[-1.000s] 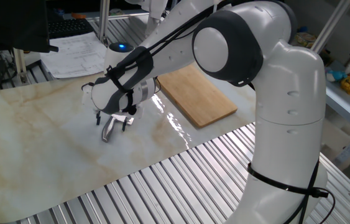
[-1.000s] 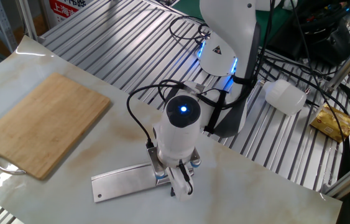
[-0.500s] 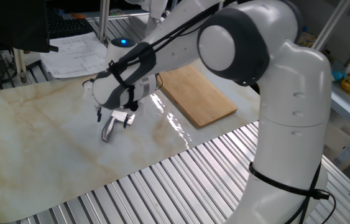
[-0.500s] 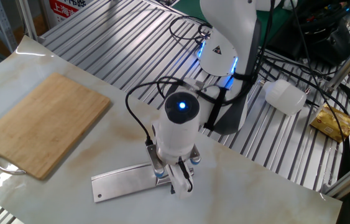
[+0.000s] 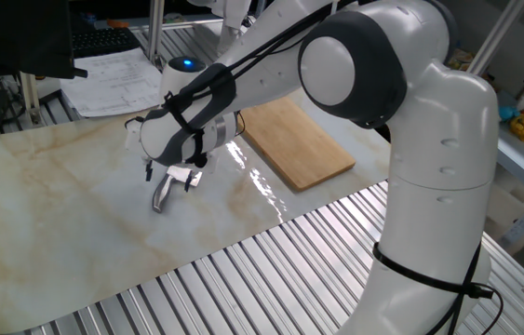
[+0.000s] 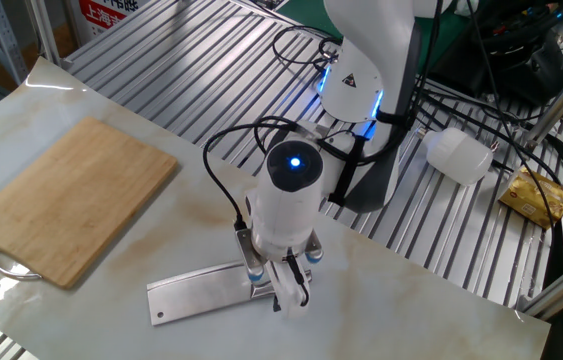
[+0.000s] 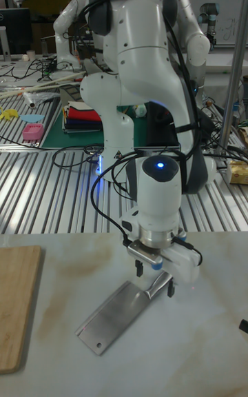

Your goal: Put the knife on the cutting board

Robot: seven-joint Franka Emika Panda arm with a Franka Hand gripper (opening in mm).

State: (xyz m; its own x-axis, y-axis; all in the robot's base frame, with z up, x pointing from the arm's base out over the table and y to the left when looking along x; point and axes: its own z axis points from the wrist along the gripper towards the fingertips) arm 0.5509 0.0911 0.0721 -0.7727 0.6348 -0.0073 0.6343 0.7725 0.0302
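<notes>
Marble-look tabletop (image 6: 81,330) fills part of your frame, with the wooden cutting board (image 6: 66,197) at the left, well apart from the knife (image 6: 206,291) lying flat at lower centre. Your gripper (image 6: 279,281) sits low over the handle; the fingers (image 7: 171,288) are open.

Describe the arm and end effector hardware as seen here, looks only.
Glossy white arm with dark grey joint bands. A round blue light glows on the wrist. Black cables loop along the forearm to the end effector, which has a white body and short dark fingers. A small dark triangular marking sits on the base link.
</notes>
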